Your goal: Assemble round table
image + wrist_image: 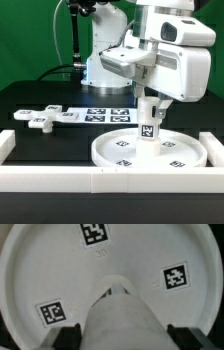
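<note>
The large rimmed round disc [150, 150] lies flat on the black table in front of the arm, with several square tags on it. The short cylindrical leg [149, 124] stands upright at the disc's middle, a tag on its side. My gripper [149, 103] is shut on the leg's top end. In the wrist view the leg [120, 314] runs down to the disc [60, 269] between my two black fingers [68, 336], which press its sides. The cross-shaped foot [42, 119] lies on the table at the exterior view's left.
The marker board [108, 114] lies on the table behind the disc. A long white border rail [100, 178] runs along the front edge, with short ends at both sides. A green backdrop stands behind.
</note>
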`<move>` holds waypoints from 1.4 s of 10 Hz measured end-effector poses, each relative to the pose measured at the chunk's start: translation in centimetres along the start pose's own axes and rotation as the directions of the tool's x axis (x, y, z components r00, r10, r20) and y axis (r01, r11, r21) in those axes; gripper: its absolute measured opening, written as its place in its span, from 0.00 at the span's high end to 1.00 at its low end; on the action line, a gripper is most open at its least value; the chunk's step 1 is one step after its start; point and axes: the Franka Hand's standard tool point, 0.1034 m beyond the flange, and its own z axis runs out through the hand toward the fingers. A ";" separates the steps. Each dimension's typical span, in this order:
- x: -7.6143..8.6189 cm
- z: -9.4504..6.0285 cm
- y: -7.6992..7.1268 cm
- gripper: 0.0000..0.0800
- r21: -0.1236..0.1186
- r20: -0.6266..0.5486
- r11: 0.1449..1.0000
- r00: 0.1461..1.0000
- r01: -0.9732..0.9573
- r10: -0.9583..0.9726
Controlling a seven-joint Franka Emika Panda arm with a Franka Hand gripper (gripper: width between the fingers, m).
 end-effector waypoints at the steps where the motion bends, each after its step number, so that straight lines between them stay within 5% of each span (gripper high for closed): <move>1: 0.0 0.0 0.0 0.49 0.000 0.000 0.991 0.991 -0.131 0.131; 4: 0.1 0.1 -0.2 0.49 0.003 -0.001 0.879 0.879 -0.477 0.477; 8: 0.5 0.2 -0.2 0.49 0.006 0.001 0.530 0.530 -0.848 0.848; 10: 0.9 0.1 -0.3 0.49 0.031 0.016 0.325 0.326 -0.945 0.945; 14: 1.1 0.1 -0.2 0.49 0.038 0.017 0.106 0.107 -0.994 0.994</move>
